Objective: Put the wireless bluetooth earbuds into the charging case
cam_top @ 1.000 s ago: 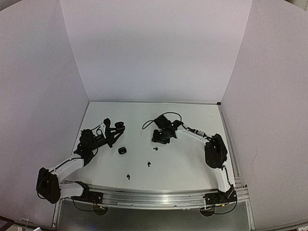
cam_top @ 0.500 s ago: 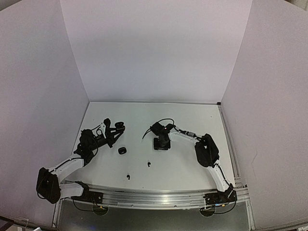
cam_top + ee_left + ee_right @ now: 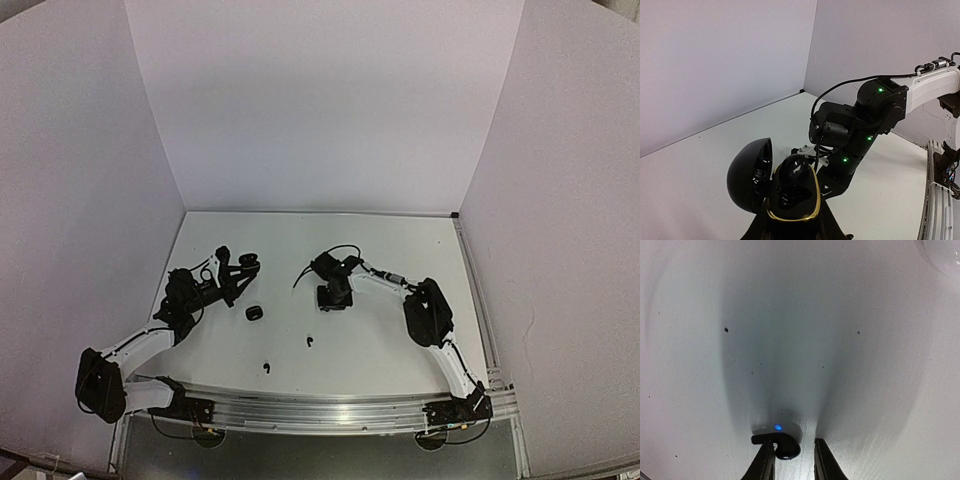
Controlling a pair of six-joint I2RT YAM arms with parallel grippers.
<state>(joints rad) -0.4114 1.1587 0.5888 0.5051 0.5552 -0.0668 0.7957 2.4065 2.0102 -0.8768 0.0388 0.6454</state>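
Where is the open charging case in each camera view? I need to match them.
Top external: charging case left of centre, at the left gripper's tip.
Left wrist: bottom centre, lid open to the left, gold rim.
Right wrist: not in it.
Shared landmark: right gripper, on the table right of the case; also at the bottom of its own view.

Flat bright overhead light; I see the walls (image 3: 320, 100) bow at the edges. Close-up: broad soft shadow down the table (image 3: 865, 365) middle, earbud (image 3: 785, 447) light glowing blue, blurry.
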